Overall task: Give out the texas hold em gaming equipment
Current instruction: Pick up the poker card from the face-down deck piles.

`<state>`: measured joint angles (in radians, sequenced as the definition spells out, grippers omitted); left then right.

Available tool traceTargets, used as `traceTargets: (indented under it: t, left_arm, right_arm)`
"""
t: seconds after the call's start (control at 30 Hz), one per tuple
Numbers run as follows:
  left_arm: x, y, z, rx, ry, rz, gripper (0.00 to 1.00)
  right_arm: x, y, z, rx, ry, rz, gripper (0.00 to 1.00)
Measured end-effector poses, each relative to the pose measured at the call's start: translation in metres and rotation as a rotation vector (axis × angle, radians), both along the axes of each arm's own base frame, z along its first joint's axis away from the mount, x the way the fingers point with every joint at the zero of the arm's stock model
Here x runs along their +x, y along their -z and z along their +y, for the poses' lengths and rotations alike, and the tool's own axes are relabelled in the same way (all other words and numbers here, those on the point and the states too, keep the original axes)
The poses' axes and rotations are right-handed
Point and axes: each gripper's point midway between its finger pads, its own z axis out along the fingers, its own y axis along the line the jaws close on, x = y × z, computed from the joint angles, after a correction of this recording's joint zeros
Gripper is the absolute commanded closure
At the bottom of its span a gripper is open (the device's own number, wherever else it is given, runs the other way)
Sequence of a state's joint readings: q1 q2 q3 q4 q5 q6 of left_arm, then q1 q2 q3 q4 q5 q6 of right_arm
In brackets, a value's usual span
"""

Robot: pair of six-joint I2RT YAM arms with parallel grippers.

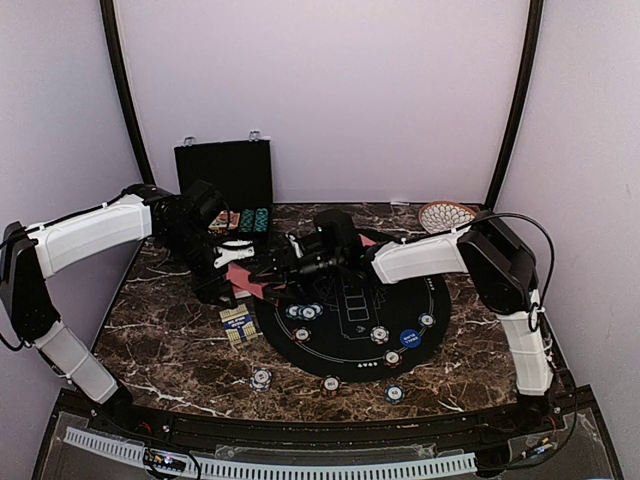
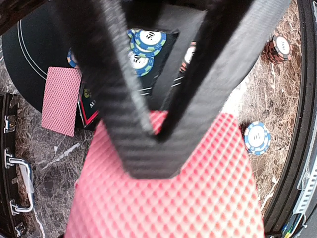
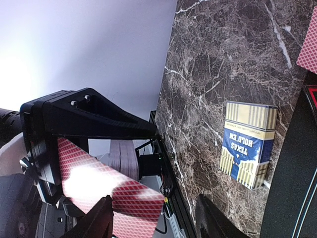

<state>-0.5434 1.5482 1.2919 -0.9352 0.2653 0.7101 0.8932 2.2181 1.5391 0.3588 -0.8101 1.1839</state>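
Observation:
My left gripper (image 2: pixel 154 135) is shut on a stack of playing cards (image 2: pixel 168 198) with pinkish-red backs, held above the table's left-middle (image 1: pixel 243 277). My right gripper (image 3: pixel 154 218) reaches in from the right (image 1: pixel 272 270). Its fingers (image 3: pixel 99 220) stand apart around a corner of the held cards (image 3: pixel 119 196), without pinching it. Two single cards lie face down at the edge of the round black mat (image 1: pixel 350 345). Striped poker chips (image 1: pixel 305 311) and a blue button disc (image 1: pixel 409 338) rest on the mat. Three more chips (image 1: pixel 261 378) lie near the front edge.
A yellow and blue Texas Hold'em card box (image 1: pixel 237 324) lies left of the mat. The open black chip case (image 1: pixel 224 175) stands at the back left. A patterned round plate (image 1: pixel 446 215) sits at the back right. Both grippers meet at the mat's left edge.

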Motion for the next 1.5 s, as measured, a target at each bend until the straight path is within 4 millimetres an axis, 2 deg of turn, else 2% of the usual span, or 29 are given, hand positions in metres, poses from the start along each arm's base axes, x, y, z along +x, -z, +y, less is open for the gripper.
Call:
traceTargets:
  t: [0.23, 0.47, 0.6, 0.7, 0.8, 1.0, 1.13, 1.33, 1.5]
  left_arm:
    - [0.001, 0.0, -0.001, -0.002, 0.0, -0.006, 0.83]
    - [0.003, -0.001, -0.002, -0.007, 0.0, -0.013, 0.83]
    - [0.004, -0.001, -0.002, -0.008, 0.0, -0.019, 0.83]
    - [0.003, 0.002, -0.001, -0.006, -0.001, -0.017, 0.84]
    - [-0.001, 0.01, 0.001, 0.003, -0.001, -0.004, 0.85]
    - [-0.018, 0.037, 0.016, 0.052, -0.006, 0.038, 0.87]
    - [-0.031, 0.05, 0.028, 0.085, -0.012, 0.055, 0.87]
    - [-0.033, 0.049, 0.036, 0.087, -0.028, 0.039, 0.87]
    - [-0.03, 0.045, 0.038, 0.083, -0.037, 0.019, 0.87]
  right_arm:
    - [-0.006, -0.008, -0.008, 0.011, 0.009, 0.034, 0.5]
    - [-0.006, -0.02, -0.009, 0.08, 0.023, 0.072, 0.69]
    - [-0.009, -0.016, -0.013, 0.098, 0.032, 0.108, 0.81]
    - [-0.013, -0.01, -0.018, 0.097, 0.036, 0.133, 0.84]
    - [-0.019, -0.001, -0.025, 0.077, 0.038, 0.152, 0.82]
    - [-0.026, 0.021, -0.038, -0.059, 0.029, 0.07, 0.56]
    - [-0.025, 0.035, -0.039, -0.194, 0.015, -0.022, 0.45]
    - [-0.037, 0.03, -0.029, -0.273, -0.061, -0.157, 0.42]
    - [-0.051, 0.054, -0.031, -0.338, -0.114, -0.152, 0.42]
